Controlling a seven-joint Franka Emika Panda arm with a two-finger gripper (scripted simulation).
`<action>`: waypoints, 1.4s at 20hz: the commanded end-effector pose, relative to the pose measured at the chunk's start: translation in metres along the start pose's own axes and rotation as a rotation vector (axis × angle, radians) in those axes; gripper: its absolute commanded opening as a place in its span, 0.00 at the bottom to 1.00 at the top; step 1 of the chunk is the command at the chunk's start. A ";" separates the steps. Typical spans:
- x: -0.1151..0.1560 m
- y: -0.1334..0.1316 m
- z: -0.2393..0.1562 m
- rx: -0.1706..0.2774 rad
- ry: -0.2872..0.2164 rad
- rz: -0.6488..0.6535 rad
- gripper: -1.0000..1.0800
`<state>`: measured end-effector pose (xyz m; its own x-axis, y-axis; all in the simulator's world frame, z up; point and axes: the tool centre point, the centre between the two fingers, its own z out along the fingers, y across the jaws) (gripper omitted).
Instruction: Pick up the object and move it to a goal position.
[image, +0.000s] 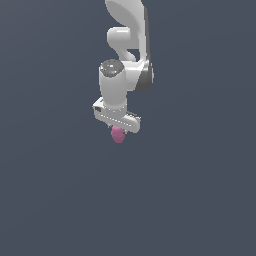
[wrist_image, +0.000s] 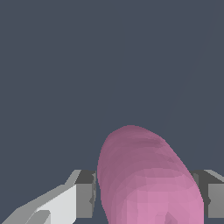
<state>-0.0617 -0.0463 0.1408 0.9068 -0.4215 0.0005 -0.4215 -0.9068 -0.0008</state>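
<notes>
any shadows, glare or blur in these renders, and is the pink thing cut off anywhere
Exterior view: flat, even light, no cast shadows or glare on the plain grey-blue backdrop; the object is small and soft-edged under the gripper. Wrist view: the object fills the lower middle of the frame, faceted shading visible, cut off by the picture's edge; the fingers flank it, sharp, no blur.

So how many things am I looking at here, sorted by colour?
Pink: 1, the egg-shaped blob, sitting between the fingers of the gripper.
White: 1, the robot arm with that gripper.
Total: 2, against a plain dark grey-blue background.
</notes>
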 end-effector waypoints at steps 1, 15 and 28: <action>0.004 0.009 -0.019 0.000 0.001 0.000 0.00; 0.037 0.078 -0.159 0.001 0.000 0.001 0.00; 0.068 0.135 -0.278 0.000 0.000 0.000 0.00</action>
<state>-0.0574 -0.1912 0.4071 0.9063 -0.4226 0.0012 -0.4226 -0.9063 -0.0010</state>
